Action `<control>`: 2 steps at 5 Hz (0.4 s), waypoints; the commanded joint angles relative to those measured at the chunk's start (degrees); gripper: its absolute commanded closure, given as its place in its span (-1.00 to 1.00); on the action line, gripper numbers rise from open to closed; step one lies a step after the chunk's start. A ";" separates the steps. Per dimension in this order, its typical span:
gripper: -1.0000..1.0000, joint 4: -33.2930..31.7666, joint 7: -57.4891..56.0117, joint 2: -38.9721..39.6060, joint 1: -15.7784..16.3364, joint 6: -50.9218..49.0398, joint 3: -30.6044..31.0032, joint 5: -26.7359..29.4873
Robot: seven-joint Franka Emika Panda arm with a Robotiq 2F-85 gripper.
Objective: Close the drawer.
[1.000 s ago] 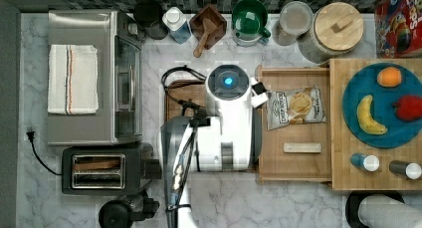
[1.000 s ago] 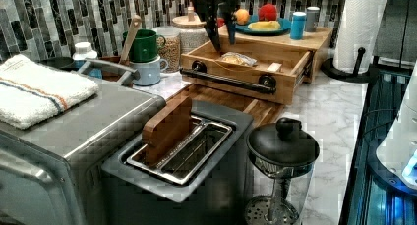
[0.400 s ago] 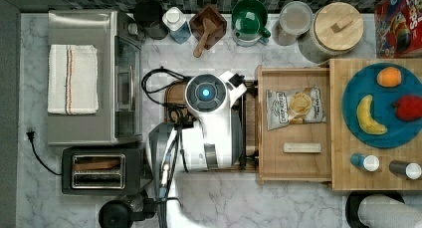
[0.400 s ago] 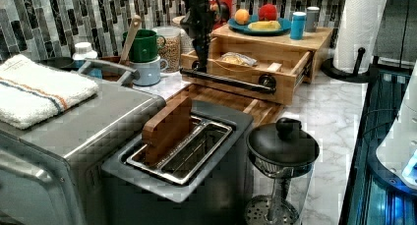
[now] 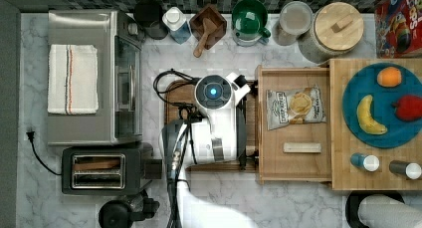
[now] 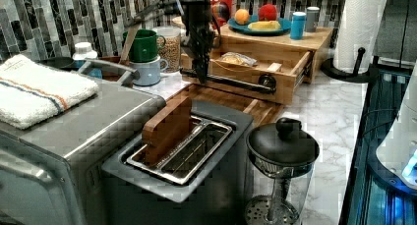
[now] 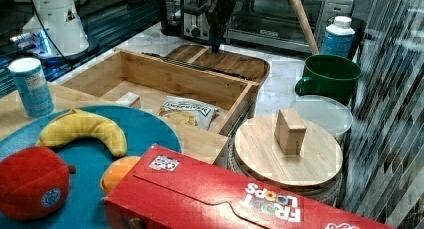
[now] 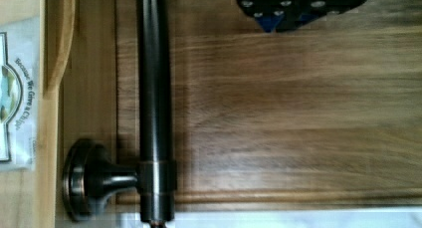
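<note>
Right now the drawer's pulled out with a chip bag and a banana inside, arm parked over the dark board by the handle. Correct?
Not quite. The drawer is out and holds the chip bag, but the second item is a small pale block, not a banana. The top view shows the banana on the blue plate. The arm does sit over the dark board beside the handle.

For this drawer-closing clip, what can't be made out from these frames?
- Gripper: whether it touches the drawer handle; in the left view its tip overlaps the bar.
- Finger opening: the arm's body covers it in the top view.
- Brown board: largely under the arm in the top view.
- Chip bag lettering: too small there.
</note>
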 commanded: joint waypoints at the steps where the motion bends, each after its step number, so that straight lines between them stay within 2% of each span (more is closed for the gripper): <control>1: 1.00 -3.04 -7.30 -0.14 -2.69 1.31 -0.27 -2.08; 2: 1.00 -2.80 -11.40 0.44 -4.36 2.70 -0.75 -2.98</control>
